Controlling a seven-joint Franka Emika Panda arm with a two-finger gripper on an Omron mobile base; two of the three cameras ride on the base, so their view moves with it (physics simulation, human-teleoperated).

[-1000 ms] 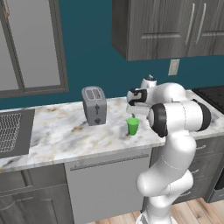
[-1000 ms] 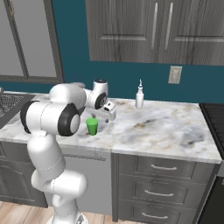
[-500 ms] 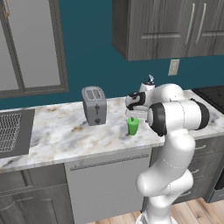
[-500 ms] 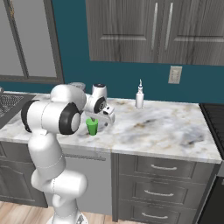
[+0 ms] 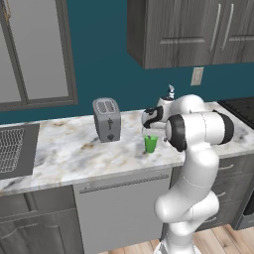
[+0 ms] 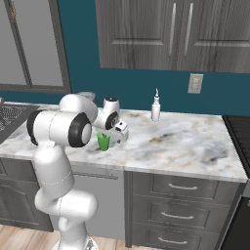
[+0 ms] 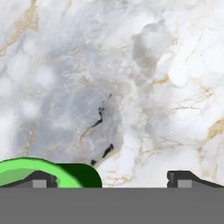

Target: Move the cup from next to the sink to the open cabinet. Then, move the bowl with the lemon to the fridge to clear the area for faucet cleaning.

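You have the cup (image 5: 150, 143) standing upright on the marble counter (image 5: 69, 154), near the front edge and well to the right of the toaster (image 5: 107, 119). The sink (image 5: 15, 149) lies far off at the left end, so the cup is not beside the basin here; I judge it sits mid-counter as a waypoint towards the wall cabinets (image 5: 193, 32), whose doors look closed from both base cameras.

Your gripper (image 7: 111, 179) hangs off to the right of the cup, with only its left finger over it, pointing down at the counter. From the hand camera you see the two dark fingertips (image 7: 186, 179) set wide apart at the bottom edge, with the green rim (image 7: 30, 168) under the left tip rather than centred between them. The jaws stand spread and I see nothing clamped; the left tip sits right at the rim, though whether it touches I cannot tell. From the right base camera the hand (image 6: 118, 131) is just above and beside the cup (image 6: 103, 141).

My judgement: you need not shift sideways to centre the cup before closing, as the fingers will pinch its wall
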